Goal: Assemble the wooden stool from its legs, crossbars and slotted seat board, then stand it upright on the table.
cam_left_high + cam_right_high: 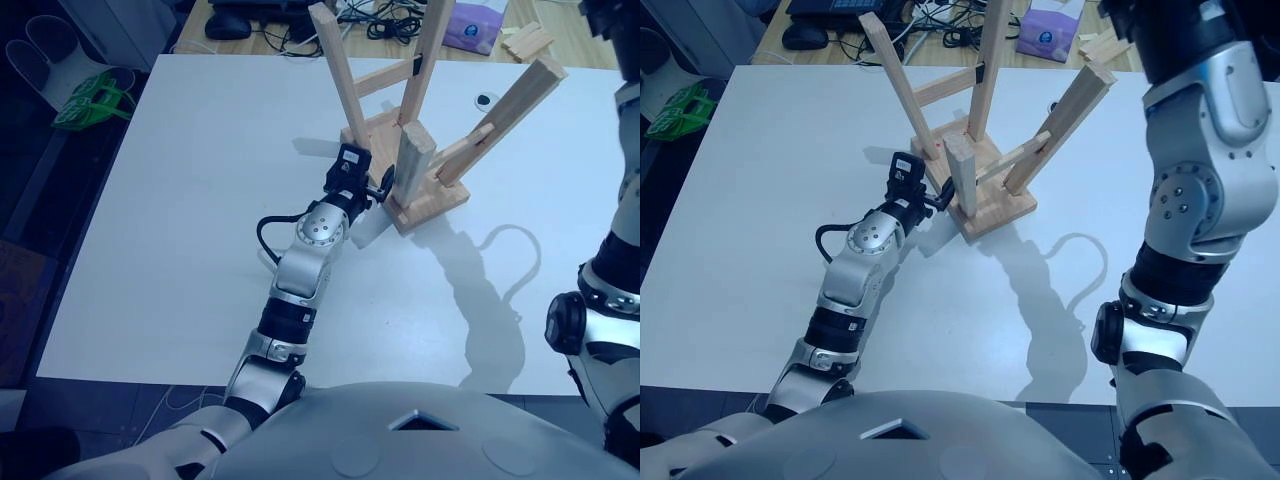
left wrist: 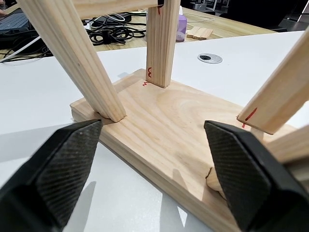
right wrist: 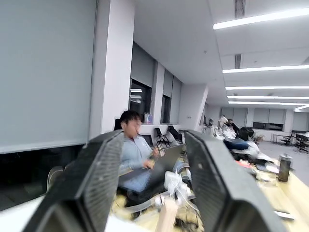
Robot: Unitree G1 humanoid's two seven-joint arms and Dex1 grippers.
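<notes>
- Left eye view: the stool [image 1: 420, 150] stands inverted on the white worktop [image 1: 200, 200], with the seat board [image 1: 432, 203] down and the four legs [image 1: 335, 70] splayed upward, joined by crossbars [image 1: 385, 78].
- Left wrist view: the left gripper [image 2: 152, 125] faces the board's edge, low over the worktop, fingers spread wide.
- Right wrist view: the right gripper [image 3: 154, 137] is raised and faces the room, fingers partly closed and holding nothing.

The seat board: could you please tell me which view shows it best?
The left wrist view: the seat board appears close up, legs seated in it, just beyond the open left end effector. Both eye views show it smaller, on the table under the upturned legs. The right wrist view faces the room.
</notes>
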